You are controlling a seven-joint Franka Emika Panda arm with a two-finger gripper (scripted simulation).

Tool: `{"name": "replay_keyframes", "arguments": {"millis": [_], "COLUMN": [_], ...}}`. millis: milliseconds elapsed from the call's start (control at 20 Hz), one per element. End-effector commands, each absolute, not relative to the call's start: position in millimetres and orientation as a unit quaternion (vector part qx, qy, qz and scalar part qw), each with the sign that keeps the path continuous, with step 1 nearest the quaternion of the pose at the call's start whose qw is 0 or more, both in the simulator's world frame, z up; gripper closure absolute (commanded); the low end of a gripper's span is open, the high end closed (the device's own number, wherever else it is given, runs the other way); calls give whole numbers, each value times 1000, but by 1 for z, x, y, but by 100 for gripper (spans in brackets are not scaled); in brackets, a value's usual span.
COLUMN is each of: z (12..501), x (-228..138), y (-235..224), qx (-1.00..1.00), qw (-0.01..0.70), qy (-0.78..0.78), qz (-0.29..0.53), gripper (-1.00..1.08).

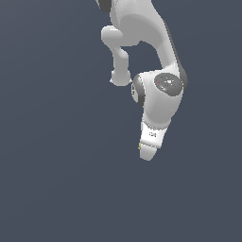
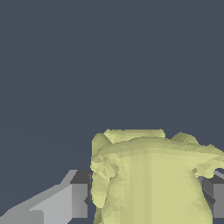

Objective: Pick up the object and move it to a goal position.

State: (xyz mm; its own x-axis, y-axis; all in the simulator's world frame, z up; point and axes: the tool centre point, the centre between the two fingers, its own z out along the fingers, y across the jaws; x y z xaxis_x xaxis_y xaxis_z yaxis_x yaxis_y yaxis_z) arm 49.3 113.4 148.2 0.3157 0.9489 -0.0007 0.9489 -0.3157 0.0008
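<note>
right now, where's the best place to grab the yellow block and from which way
Across its two opposite side faces, coming straight at it along the hand's own axis. In the wrist view the block already sits between the two fingers, flanked on both sides. Its faces are bumpy, so grip mid-height rather than at an edge.

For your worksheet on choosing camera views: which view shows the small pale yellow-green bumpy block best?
The wrist view: the pale yellow-green bumpy block fills the frame between the grey claw fingers. The exterior view shows only a yellow-green sliver beside the white claw.
</note>
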Motion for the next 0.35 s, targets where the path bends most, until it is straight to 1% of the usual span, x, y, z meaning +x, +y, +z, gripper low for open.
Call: {"name": "replay_keyframes", "arguments": {"millis": [0, 300], "z": [158, 166], "x": [45, 43], "y": [130, 145], "qx": [812, 812], "qw": [1, 0], "qy": [584, 584], "qz": [-1, 0], "gripper": [108, 108]}}
